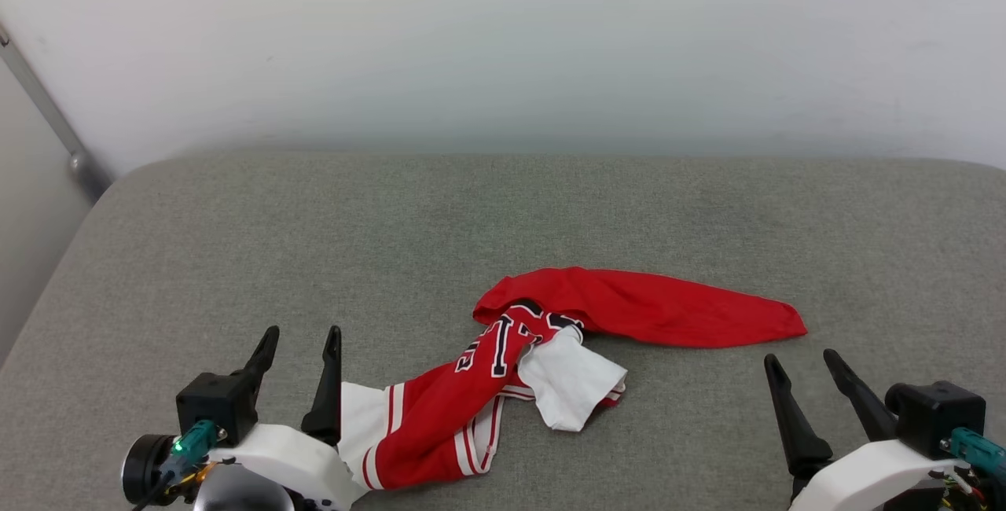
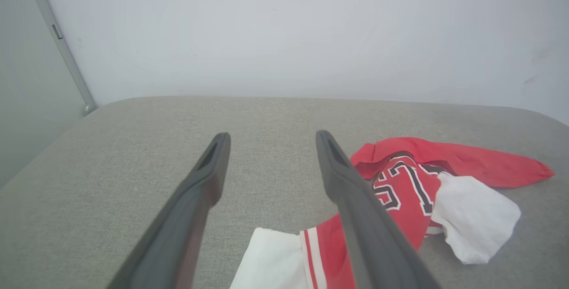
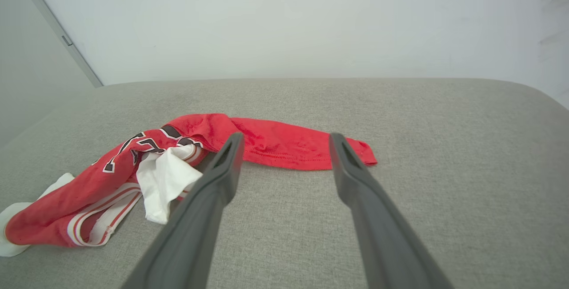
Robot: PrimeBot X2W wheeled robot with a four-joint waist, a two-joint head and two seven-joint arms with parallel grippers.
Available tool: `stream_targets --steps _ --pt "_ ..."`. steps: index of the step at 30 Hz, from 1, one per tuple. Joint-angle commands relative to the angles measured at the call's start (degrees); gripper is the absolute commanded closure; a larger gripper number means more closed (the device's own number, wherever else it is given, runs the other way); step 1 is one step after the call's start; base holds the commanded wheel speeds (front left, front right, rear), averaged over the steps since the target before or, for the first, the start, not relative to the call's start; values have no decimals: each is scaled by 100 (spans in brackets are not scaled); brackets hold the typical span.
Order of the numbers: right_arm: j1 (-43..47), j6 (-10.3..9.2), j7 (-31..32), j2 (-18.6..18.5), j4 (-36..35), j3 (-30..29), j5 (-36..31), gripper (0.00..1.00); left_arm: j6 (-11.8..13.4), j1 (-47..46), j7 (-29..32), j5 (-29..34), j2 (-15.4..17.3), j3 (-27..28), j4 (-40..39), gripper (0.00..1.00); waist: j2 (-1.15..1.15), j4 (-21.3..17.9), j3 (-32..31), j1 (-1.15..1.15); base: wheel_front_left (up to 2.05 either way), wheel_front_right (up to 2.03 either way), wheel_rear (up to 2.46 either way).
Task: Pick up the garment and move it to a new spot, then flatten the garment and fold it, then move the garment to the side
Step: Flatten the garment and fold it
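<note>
white forearms [image 1: 283, 448] carry black wrist blocks [image 1: 216, 401], teal plugs [image 1: 192, 440], long dark fingers [image 1: 326, 385].

The robot's left hand [image 1: 303, 332] rests at the lower left of the head view, its two dark fingers [image 1: 328, 385] spread wide and pointing forward. The right hand [image 1: 802, 356] mirrors it at the lower right, jaws equally parted, leaning slightly inward.

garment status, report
Left gripper open, empty. Right gripper open, empty. Garment bunched, not yet flattened, on grey pad. No obstruction seen.
</note>
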Motion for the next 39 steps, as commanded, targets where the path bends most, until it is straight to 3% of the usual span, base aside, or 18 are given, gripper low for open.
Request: stream_targets --steps 1,7,15,20,31,32,33,39 --pt "66 -2 22 20 2 -10 18 0 -23 -57 -103 63 -16 -23 -27 0 0 2 -12 0 0 0 0" --pt "91 -2 527 -100 221 183 218 0 -91 -171 -744 233 -151 -120 -81 0 0 89 -28 0 0 0 0" --pt "-327 -2 1980 -563 770 850 1009 0 -158 -370 -890 327 -269 -297 -115 0 0 481 124 0 0 0 0" --pt "-806 -2 2615 -655 1060 1240 1388 0 -185 -535 -966 373 -387 -399 -160 0 0 786 375 0 0 0 0" --pt "-1933 -2 2494 -557 2005 1797 1786 0 -285 -834 -1060 400 -573 -554 84 0 0 1094 855 0 0 0 0" --pt "-1984 -2 2465 -563 2059 1832 1802 68 -287 -846 -1069 404 -586 -555 109 0 0 1093 867 0 0 0 0" --pt "-2034 -2 2432 -587 2089 1869 1821 100 -286 -850 -1073 403 -592 -554 131 0 0 1081 880 0 0 0 0" --pt "-2100 -1 2311 -769 1935 1964 1909 100 -257 -814 -1115 409 -594 -522 239 0 0 907 855 0 0 0 0"
